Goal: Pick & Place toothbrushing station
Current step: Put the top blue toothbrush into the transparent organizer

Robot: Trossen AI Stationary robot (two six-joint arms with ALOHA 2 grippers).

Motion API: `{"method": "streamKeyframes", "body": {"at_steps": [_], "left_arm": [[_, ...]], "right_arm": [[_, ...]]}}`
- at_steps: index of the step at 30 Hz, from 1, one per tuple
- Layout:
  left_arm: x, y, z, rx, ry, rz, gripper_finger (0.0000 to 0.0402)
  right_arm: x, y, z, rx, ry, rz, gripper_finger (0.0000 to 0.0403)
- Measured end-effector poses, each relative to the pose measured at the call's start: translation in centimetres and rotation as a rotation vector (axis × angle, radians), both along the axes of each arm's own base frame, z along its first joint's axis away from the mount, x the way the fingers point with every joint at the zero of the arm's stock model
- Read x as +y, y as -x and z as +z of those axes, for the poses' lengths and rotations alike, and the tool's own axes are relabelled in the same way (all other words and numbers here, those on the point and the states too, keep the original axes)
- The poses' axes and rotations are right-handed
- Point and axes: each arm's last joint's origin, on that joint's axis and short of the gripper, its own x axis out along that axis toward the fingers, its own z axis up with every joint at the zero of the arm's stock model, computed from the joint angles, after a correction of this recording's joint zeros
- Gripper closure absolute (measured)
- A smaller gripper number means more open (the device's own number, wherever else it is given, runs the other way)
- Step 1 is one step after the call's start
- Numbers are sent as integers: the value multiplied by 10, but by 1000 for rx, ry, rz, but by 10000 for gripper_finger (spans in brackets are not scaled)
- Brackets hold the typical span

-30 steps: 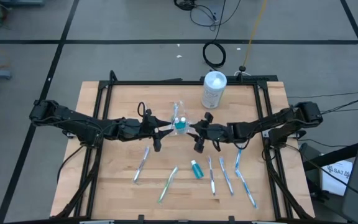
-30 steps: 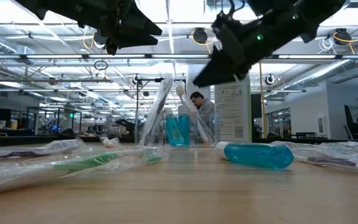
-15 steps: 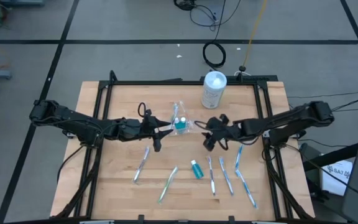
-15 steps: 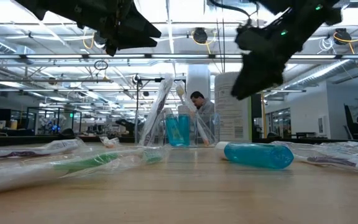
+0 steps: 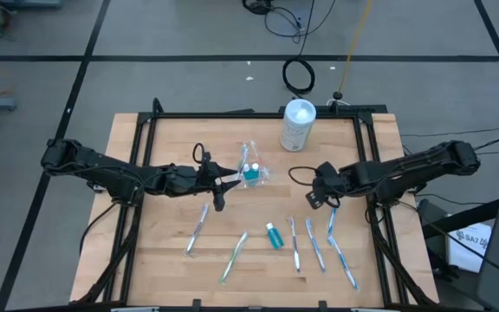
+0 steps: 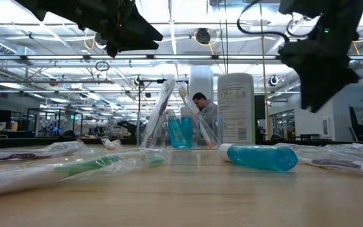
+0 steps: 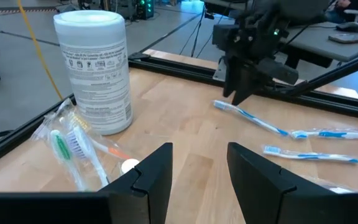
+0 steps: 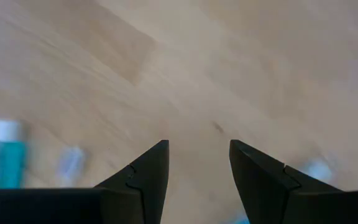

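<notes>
The clear plastic cup (image 5: 250, 172) holding teal liquid and wrapped toothbrushes stands just in front of the white wipes canister (image 5: 298, 125), toward the table's middle. The left gripper (image 5: 223, 180) hovers just beside the cup on its left, fingers spread and holding nothing. The right gripper (image 5: 320, 192) hangs to the cup's right, well apart from it, fingers spread over bare wood (image 8: 241, 68), above the row of wrapped toothbrushes (image 5: 316, 243) and the teal tube (image 5: 273, 235).
</notes>
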Motion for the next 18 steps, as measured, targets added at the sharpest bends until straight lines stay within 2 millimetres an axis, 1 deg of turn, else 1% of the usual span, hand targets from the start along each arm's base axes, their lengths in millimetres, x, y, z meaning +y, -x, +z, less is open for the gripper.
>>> {"method": "streamKeyframes", "body": {"at_steps": [3,10,18], "left_arm": [[0,0,0,2,-4,0,245],[0,0,0,4,-7,-1,245],[0,0,-1,10,-10,-1,245]], "right_arm": [[1,7,-2,69,-62,-47,238],[1,18,-5,175,-114,-131,238],[2,35,-33,304,-241,-225,238]]}}
